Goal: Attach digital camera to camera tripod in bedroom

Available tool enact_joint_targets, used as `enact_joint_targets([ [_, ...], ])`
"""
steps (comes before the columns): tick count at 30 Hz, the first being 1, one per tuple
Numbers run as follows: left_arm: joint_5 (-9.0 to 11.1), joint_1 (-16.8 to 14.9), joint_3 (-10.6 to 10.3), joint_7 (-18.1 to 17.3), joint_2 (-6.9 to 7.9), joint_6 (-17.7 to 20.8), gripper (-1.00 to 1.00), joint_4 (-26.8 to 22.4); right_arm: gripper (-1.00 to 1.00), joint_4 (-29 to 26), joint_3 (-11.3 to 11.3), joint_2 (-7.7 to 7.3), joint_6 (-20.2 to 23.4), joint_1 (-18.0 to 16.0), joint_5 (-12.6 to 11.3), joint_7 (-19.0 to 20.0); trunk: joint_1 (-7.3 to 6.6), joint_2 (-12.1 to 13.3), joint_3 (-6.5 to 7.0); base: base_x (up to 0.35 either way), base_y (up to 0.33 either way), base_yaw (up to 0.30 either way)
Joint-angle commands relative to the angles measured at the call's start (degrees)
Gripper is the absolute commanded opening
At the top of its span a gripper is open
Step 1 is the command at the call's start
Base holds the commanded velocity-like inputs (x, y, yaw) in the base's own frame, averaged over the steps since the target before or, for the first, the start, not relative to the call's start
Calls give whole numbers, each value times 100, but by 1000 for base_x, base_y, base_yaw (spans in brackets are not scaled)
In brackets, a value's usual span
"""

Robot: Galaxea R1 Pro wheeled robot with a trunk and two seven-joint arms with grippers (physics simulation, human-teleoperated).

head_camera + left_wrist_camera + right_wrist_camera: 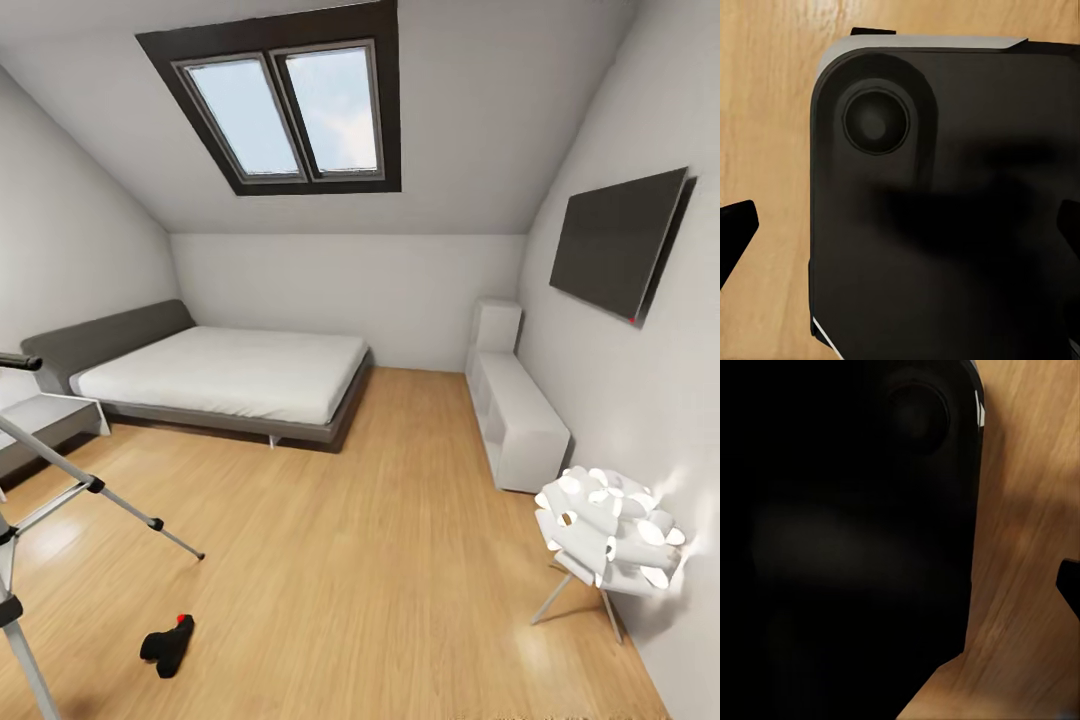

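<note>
Left gripper point(900, 225): in the left wrist view we catch two black fingertips point(735, 225) at opposite edges of the picture, spread wide, nothing between them; we read it as open.
Below the left gripper: a big dark rounded panel point(945, 210) with a round recess near one corner, and wood floor point(765, 112) past its edge.
Right gripper: in the right wrist view we get one black fingertip point(1071, 585) at the edge of the picture and no more; open or closed, we cannot tell.
Below the right gripper: a large black body point(847, 547) and a strip of wood floor beside it.
Digital camera point(168, 643): we spot it lying on the floor near the head view's lower left, small and black, its red button on the upper end, free of any gripper.
Camera tripod point(90, 485): it stands at the left edge, just beside the camera but apart from it; one silver leg reaches out across the floor, and a black handle tip shows above.
Bedroom: low grey bed point(230, 375) with a white mattress against the far left wall, dark-framed skylight point(285, 105) in the sloped ceiling.
Right wall: a dark screen point(620, 240), a white low cabinet point(515, 405) below it, a white lamp point(610, 530) nearer us.
</note>
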Motion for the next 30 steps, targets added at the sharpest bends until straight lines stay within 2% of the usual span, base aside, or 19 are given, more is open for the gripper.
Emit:
enact_joint_targets([
  [1,40,0,1,0,-1,-15,100,0,100,0,-1,0,-2,-1,1,-1,0,-2,-4,0,0,-179],
  [21,37,0,0,0,-6,-15,100,0,100,0,-1,0,-2,-1,2,-1,0,-2,-4,0,0,-178],
  [30,45,0,1,0,-6,-15,100,0,100,0,5,-1,-2,-1,-6,-1,0,-2,-4,4,0,-54],
])
